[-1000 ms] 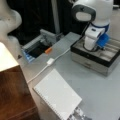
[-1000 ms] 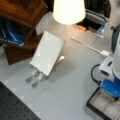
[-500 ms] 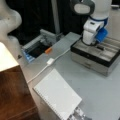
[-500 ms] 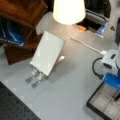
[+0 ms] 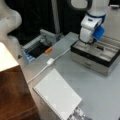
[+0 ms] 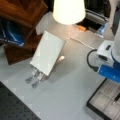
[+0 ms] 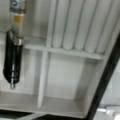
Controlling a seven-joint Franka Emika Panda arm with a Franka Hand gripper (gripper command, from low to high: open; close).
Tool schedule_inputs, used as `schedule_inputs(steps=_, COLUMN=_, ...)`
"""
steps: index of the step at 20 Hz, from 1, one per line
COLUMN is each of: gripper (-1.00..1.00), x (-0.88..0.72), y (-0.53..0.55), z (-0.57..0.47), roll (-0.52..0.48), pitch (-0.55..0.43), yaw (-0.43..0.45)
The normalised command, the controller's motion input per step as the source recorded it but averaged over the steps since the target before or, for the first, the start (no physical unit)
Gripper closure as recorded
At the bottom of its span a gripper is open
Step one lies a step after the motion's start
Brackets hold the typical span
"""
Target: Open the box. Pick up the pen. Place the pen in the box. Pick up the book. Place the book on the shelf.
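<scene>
One box (image 5: 93, 56), grey metal with a black rim, stands open on the counter (image 5: 100, 92) and serves as the landmark here; its divided compartments show in both front views and fill the wrist view (image 7: 72, 72).

One gripper (image 5: 88, 42), on the white and blue arm, hangs directly over the box's interior, at the end nearer a front view's left. Whether its jaws are spread or closed cannot be told.

One pen (image 7: 13, 53), black with a pale yellow band, lies inside the box, along a compartment at the wrist view's left edge, beside a grey divider.

One book (image 5: 58, 96), white-grey with a plain cover, stands tilted on metal feet, well apart from the box toward a front view's bottom left; it also shows leaning in a front view (image 6: 48, 53), left of the box.

One shelf (image 5: 13, 92), dark brown wood with a pale cream top, sits beyond the book, farthest from the box.

One black tray (image 5: 37, 48) with blue and orange bits lies left of the box.

One small white block on a cable (image 5: 50, 61) rests between tray and box.

One lit lamp shade (image 6: 68, 10) stands above the book in a front view.
</scene>
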Motion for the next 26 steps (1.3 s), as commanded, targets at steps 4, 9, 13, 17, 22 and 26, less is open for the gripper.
schedule_inputs(steps=4, gripper=-1.00, x=0.16, y=-0.33, z=0.23, roll=-0.241, pitch=0.127, yaw=0.302)
schedule_inputs(steps=9, gripper=-1.00, x=0.11, y=-0.35, z=0.22, roll=-0.249, pitch=0.145, yaw=0.295)
schedule_inputs(steps=13, gripper=-1.00, x=0.15, y=-0.38, z=0.18, roll=-0.262, pitch=0.117, yaw=0.272)
schedule_inputs(steps=17, gripper=-1.00, x=0.21, y=-0.49, z=0.11, roll=-0.402, pitch=0.106, yaw=0.301)
schedule_inputs(steps=22, gripper=-1.00, x=0.23, y=-0.42, z=0.04, roll=-0.524, pitch=0.125, yaw=0.257)
schedule_inputs(steps=26, gripper=-1.00, x=0.21, y=-0.26, z=-0.08, roll=-0.476, pitch=0.088, yaw=0.196)
